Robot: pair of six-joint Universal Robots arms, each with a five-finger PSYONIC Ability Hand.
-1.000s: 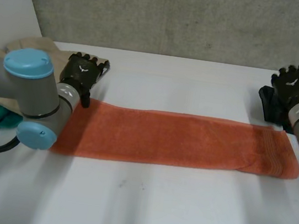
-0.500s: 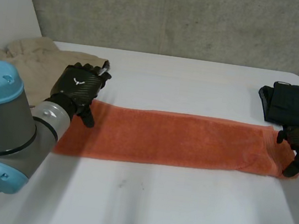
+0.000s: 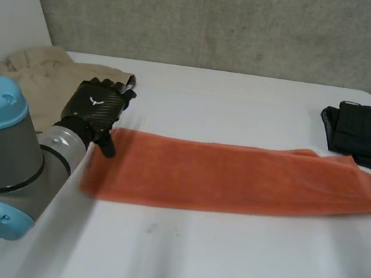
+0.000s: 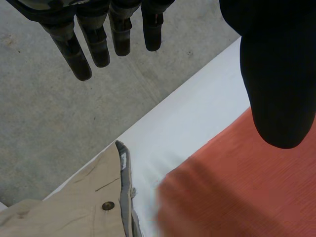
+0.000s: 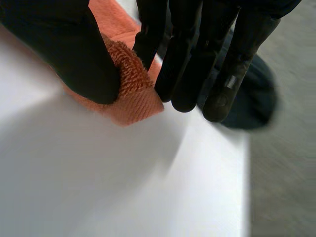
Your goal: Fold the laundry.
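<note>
Where towel ends (corner), R hand pinches it.

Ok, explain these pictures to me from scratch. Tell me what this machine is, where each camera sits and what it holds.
This is a robot with two arms at a white table, each ending in a black hand. The wide picture looks down from a camera between and behind the arms; the other two come from cameras on the wrists, looking along each palm. On the table lie an orange towel, a beige garment and a dark garment. The right hand pinches one end of the towel between thumb and fingers. The left hand is at the other end, fingers straight, holding nothing.
</note>
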